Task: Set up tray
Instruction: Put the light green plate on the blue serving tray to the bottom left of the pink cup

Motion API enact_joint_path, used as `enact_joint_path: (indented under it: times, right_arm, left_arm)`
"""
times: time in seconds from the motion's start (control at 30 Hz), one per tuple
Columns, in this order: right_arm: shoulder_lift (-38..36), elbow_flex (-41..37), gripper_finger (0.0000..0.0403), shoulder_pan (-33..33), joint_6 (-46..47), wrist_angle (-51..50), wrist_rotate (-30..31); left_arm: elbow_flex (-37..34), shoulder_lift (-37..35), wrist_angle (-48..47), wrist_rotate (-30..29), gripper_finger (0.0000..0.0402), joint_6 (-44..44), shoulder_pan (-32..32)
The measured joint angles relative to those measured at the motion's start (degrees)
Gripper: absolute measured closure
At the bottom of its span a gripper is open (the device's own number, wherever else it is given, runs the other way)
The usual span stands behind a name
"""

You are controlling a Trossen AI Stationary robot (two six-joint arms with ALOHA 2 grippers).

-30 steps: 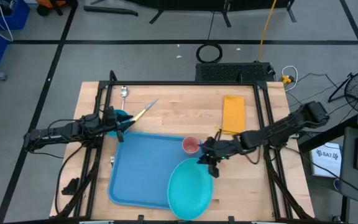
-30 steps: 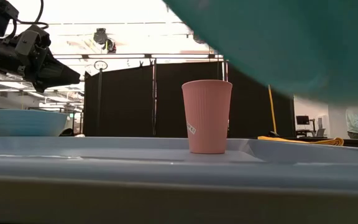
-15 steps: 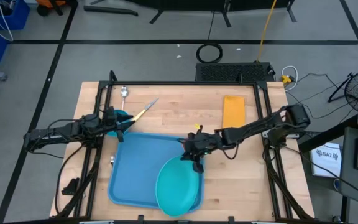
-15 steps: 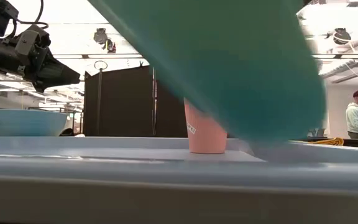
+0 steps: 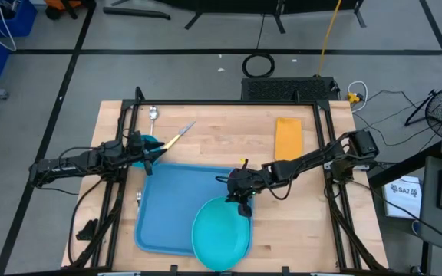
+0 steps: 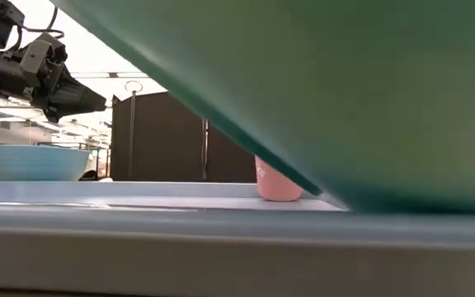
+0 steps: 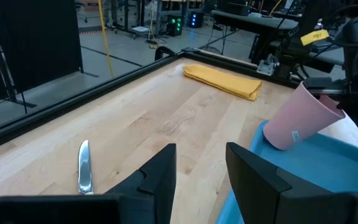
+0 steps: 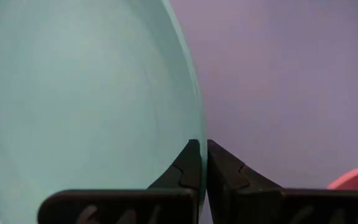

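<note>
The blue tray [image 5: 167, 207] lies flat on the wooden table. Over its near right part is a round turquoise plate [image 5: 221, 234], with my right gripper [image 5: 242, 201] shut on it. The plate's underside [image 6: 320, 91] fills most of the low view. A pink cup [image 6: 279, 186] is tipped at the tray's far right corner, also visible as the cup [image 7: 303, 118] in the left wrist view. My left gripper [image 5: 150, 151] waits open at the tray's far left corner, beside a light blue bowl [image 6: 35, 162]. My right gripper pinches the plate's rim [image 8: 194, 134] between its two fingers, at the plate's far right edge. The fingers come from the table's right side, slanting down. The plate is tilted over the tray and overhangs its near rim; I cannot tell whether it touches the tray.
A folded yellow napkin [image 5: 288, 139] lies at the far right of the table. A knife [image 5: 179, 136] and a spoon [image 5: 153, 115] lie at the far left, and a fork [image 5: 139, 199] lies beside the tray's left rim. Bare wood shows right of the tray.
My right gripper has moved toward the table's left edge and a little down, still shut on the plate. The plate has moved a little left over the tray's near right part. The pink cup has tipped.
</note>
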Motion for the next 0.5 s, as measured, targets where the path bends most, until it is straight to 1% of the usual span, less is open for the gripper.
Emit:
enact_joint_path:
  times: [0.33, 0.5]
  right_arm:
    - [-1.99, -0.2, 0.0402, 0.02, 0.62, -5.56, 1.08]
    - [-4.33, -0.35, 0.0402, 0.0, -0.18, -7.02, 3.88]
  left_arm:
    - [0.0, 0.22, 0.0, -0.04, 0.0259, 0.08, 0.0]
    - [0.0, 0.45, 0.0, -0.16, 0.0259, 0.45, 0.01]
